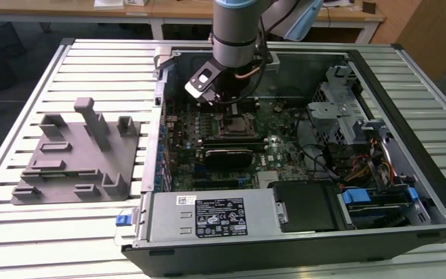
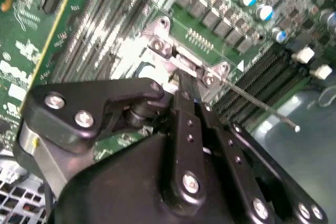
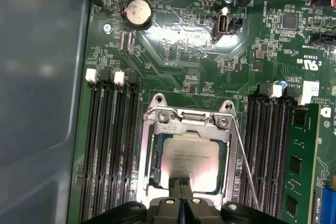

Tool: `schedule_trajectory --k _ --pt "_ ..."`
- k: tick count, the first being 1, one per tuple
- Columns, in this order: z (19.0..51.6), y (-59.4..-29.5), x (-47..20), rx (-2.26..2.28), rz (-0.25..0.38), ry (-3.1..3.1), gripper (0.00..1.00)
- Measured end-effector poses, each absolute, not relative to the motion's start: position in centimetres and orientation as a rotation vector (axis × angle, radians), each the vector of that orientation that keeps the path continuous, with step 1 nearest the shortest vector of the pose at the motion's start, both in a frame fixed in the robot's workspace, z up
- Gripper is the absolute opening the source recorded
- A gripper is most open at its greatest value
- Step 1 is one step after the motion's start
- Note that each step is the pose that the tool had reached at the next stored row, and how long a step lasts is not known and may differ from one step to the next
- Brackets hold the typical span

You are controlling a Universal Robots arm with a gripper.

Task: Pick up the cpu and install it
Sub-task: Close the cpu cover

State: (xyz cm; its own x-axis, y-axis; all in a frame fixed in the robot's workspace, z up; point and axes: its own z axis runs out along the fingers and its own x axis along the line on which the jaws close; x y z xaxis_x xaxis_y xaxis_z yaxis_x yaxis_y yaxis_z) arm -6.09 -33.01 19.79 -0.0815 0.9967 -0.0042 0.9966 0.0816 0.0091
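Inside the open black computer case, on the slatted metal tabletop, the hand hangs over the socket area of the green motherboard. Its fingers are drawn together to a thin seam, with nothing seen between them. The cpu, a small flat square chip with a pale silver top, lies within the silver metal socket frame, under the fingertips at its near edge; whether they touch it I cannot tell. Risks, as judged: if the chip sits tilted or off its keys, any downward press or sideways drag from the tips could bend socket contacts or scratch the lid. The thin wire lever stands just beside the frame and could snag the hand's linkage on a lateral move. Room: black memory slots flank the socket on both sides, low and apart from the fingers; case walls ring the board, so the open way is straight up. The grey plastic holder with upright posts sits well apart, at the exterior view's left.
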Motion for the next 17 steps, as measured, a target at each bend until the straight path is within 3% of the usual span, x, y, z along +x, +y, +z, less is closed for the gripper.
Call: schedule_trajectory --k 9,17 --pt "19.9 -33.0 -5.6 2.122 0.011 2.303 0.11" --pt "22.1 -33.0 -5.6 2.123 0.008 2.303 0.11"
